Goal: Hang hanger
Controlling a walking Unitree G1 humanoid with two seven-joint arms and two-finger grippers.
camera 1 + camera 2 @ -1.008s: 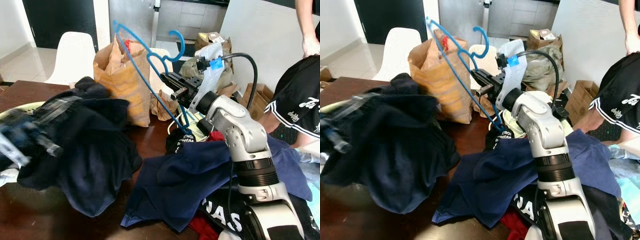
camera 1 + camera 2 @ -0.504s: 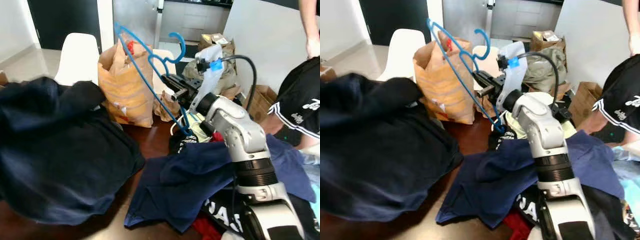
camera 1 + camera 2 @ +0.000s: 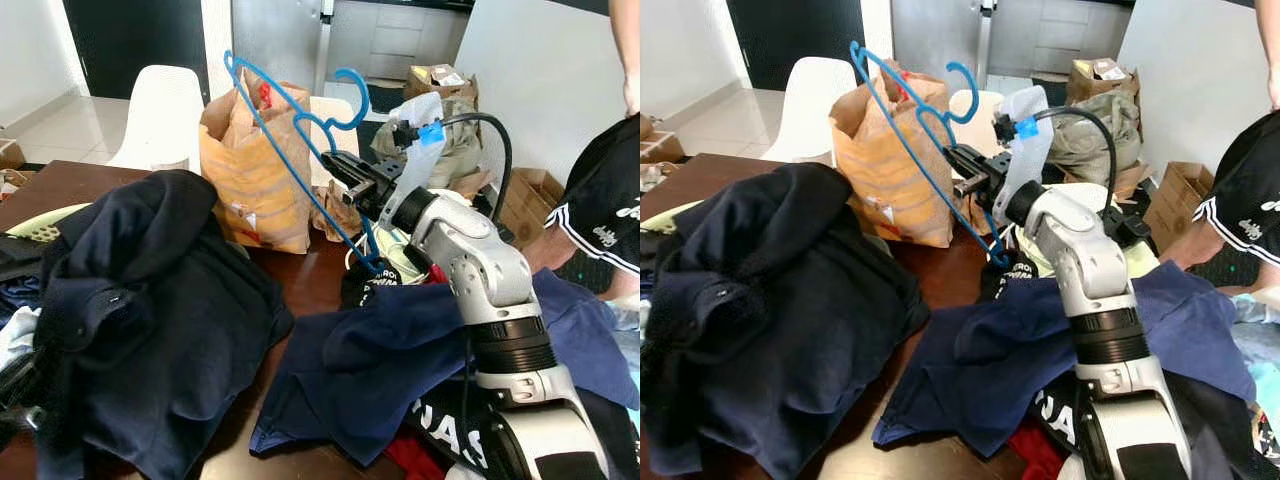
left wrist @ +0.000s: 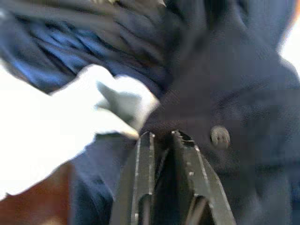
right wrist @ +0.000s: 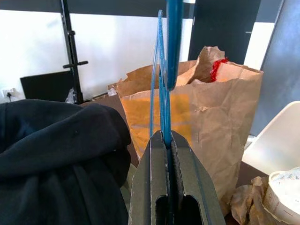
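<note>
A blue wire hanger (image 3: 290, 147) stands tilted above the table, one shoulder end uppermost, hook out to the right, its lower end down by the clothes. My right gripper (image 3: 338, 168) is shut on the hanger's neck; in the right wrist view the blue wire (image 5: 174, 47) rises out of the closed fingers (image 5: 152, 154). A dark navy garment (image 3: 150, 310) with a button lies heaped on the left of the table. My left gripper (image 4: 160, 138) sits low at the garment's near left edge, fingers pinched on its cloth.
A brown paper bag (image 3: 250, 170) stands just behind the hanger, with a white chair (image 3: 160, 110) further back. Blue and black clothes (image 3: 370, 360) cover the wooden table (image 3: 310, 285) at right. A person (image 3: 605, 200) stands at the right edge, boxes (image 3: 525, 190) beside them.
The navy garment, lifted and blurred at the left before, has come down and now lies spread on the table. The right gripper still holds the hanger in much the same place.
</note>
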